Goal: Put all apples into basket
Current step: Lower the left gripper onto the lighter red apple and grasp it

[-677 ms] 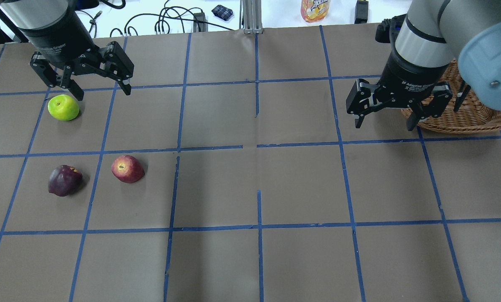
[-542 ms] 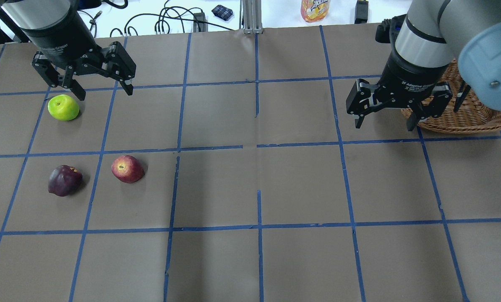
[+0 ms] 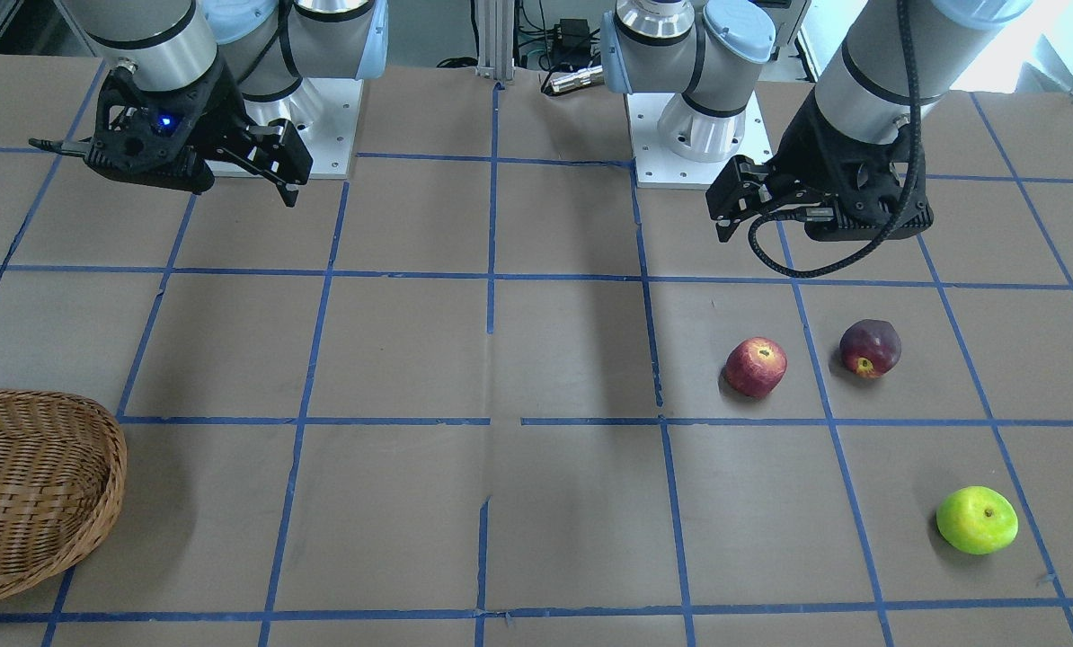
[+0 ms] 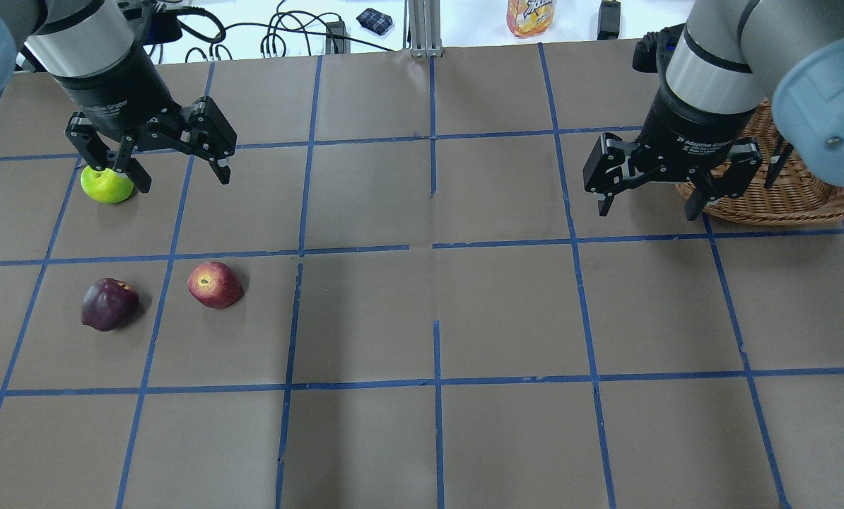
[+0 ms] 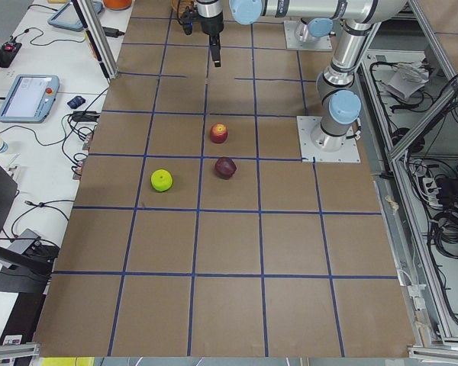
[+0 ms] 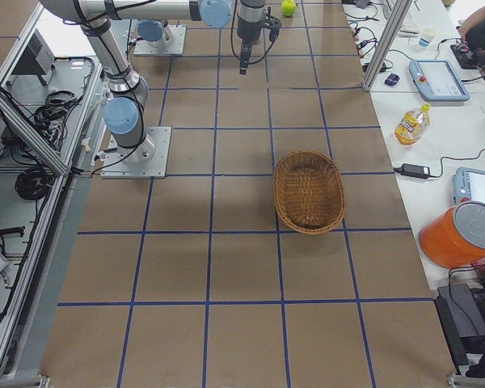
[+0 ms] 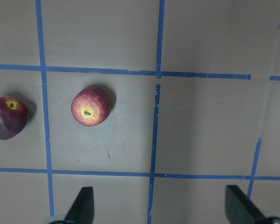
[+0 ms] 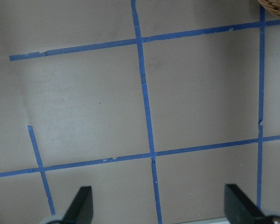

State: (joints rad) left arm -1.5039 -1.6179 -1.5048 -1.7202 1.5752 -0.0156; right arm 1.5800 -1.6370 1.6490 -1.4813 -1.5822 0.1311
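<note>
Overhead exterior: green apple (image 4: 105, 185), red apple (image 4: 214, 284) and maroon apple (image 4: 109, 304) all sit on desk (image 4: 507, 311). Basket (image 6: 309, 222) holds none, so task looks unstarted. Left tool (image 4: 182, 180) and right tool (image 4: 646, 211) both spread wide, empty.

The left tool (image 4: 182, 178) points downward, jaws spread wide. The right tool (image 4: 646, 209) hangs likewise, jaws wide apart.

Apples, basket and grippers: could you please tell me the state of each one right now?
green apple: loose on the table, ungripped
red apple: loose on the table
dark maroon apple: loose on the table
basket: upright, empty
left gripper: open, empty
right gripper: open, empty
</note>
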